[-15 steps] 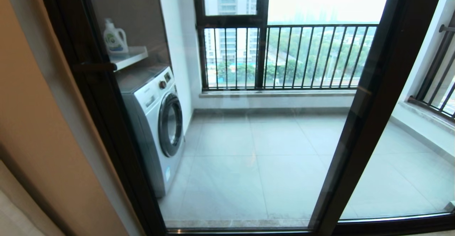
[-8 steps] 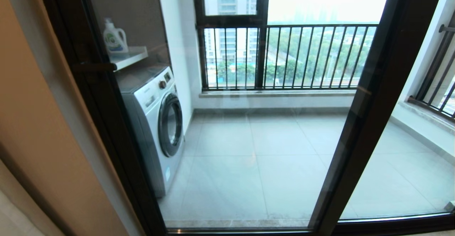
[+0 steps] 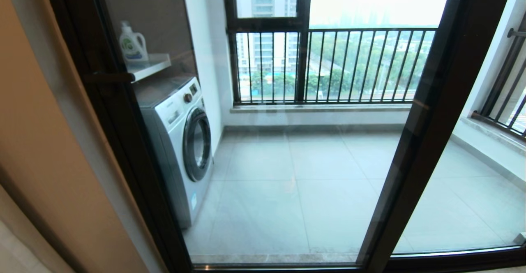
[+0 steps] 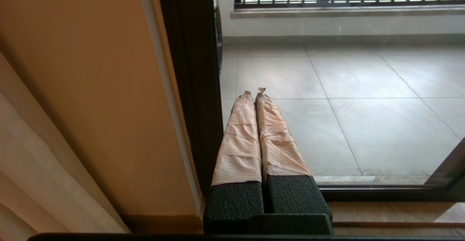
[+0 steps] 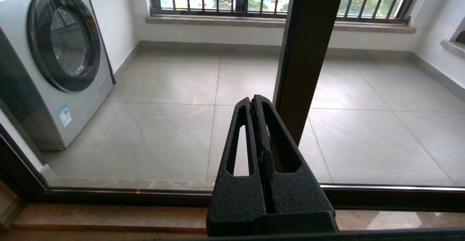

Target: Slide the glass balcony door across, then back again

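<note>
A tiled balcony floor (image 3: 296, 182) lies behind floor-to-ceiling glass, with a beige wall (image 3: 37, 141) on the left side of the head view. The glass balcony door (image 3: 263, 121) fills the middle of that view, its dark left upright (image 3: 123, 133) standing against the wall edge and carrying a slim dark handle (image 3: 107, 77); its right upright (image 3: 427, 129) overlaps the second glass pane (image 3: 472, 199) further right. Neither arm shows in the head view. The left gripper (image 4: 254, 93), its fingers wrapped in pale tape and pressed together on nothing, is held low and level, pointing at the pane just beside the left upright. The right gripper (image 5: 254, 101), bare black fingers also closed and empty, points at the glass just beside the right upright. Beyond the glass stand a washing machine (image 3: 181, 149), a detergent bottle (image 3: 132, 45) on a shelf (image 3: 150, 65), and a window with railing bars (image 3: 333, 65).
</note>
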